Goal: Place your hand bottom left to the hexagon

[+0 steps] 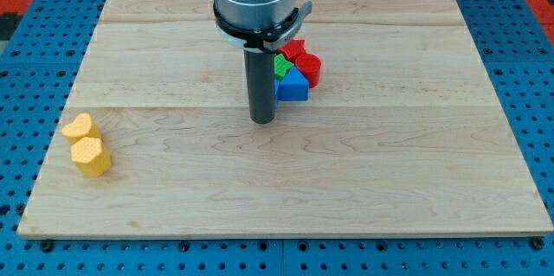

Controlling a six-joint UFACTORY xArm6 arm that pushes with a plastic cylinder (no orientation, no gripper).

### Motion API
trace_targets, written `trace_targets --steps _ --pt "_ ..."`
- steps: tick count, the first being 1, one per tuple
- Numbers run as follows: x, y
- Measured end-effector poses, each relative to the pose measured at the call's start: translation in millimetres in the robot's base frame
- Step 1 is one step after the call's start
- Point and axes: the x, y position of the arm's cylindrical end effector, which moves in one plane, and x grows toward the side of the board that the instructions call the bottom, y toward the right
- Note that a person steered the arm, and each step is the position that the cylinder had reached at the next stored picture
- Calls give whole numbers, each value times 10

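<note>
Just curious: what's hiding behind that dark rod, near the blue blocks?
Behind the rod, my tip left of them, sit a green block, blue blocks and red blocks. The rod covers the green block's left part.

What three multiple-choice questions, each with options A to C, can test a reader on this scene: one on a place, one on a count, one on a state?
1. Where are the two yellow blocks?
A. near the board's left edge
B. at the view's top right
C. under the rod

2. How many blue blocks show?
A. none
B. two
C. three

3. How does my tip stand to the cluster of red, green and blue blocks?
A. on top of it
B. far off at the view's right
C. just left of it and slightly below

Answers:
1 A: the yellow heart and yellow hexagon sit there.
2 B: the blue triangle and part of another blue block show.
3 C: my tip rests beside the blue triangle, with the green block and red blocks beyond.
</note>
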Motion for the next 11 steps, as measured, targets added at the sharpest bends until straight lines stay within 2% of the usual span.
trace_targets --steps 2,3,5,6,7,8,9,10,11 --pt "-211 0" --pt "-204 -253" --pt "-186 -1217" --pt "-21 -1567" --pt "429 -1303" --pt "982 -1894" --pt "1167 -2608" --pt "1115 -2818" --pt "879 -2804"
